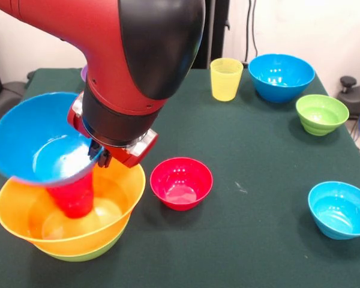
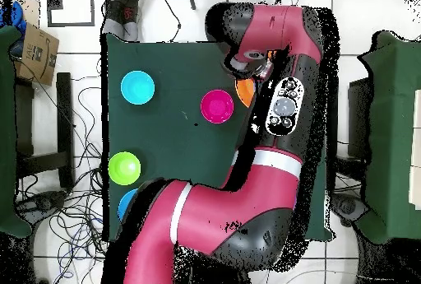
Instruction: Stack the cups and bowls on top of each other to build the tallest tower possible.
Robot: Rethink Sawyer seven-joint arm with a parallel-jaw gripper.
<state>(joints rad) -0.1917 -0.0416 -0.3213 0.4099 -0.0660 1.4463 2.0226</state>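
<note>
The large orange plastic bowl (image 1: 24, 219) is glossy and slightly translucent, with highlights on its floor. The red plastic cup (image 1: 72, 198) inside it shines too. The tilted blue plastic bowl (image 1: 30, 141), small red plastic bowl (image 1: 181, 183) and ribbed green plastic bowl (image 1: 321, 114) look smooth and glossy. The translucent yellow plastic cup (image 1: 226, 78) is shiny. The dark green tablecloth (image 1: 252, 156) is matt fabric. The red and black arm shell (image 1: 150, 48) has a smooth sheen.

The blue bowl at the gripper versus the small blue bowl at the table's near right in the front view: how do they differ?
The blue bowl at the gripper is larger, tilted, and raised over the red cup inside the orange bowl; the small blue bowl is smaller, upright, and sits alone on the green table. The gripper is at the first one's rim; nothing touches the second. Both are glossy, round and blue.
</note>
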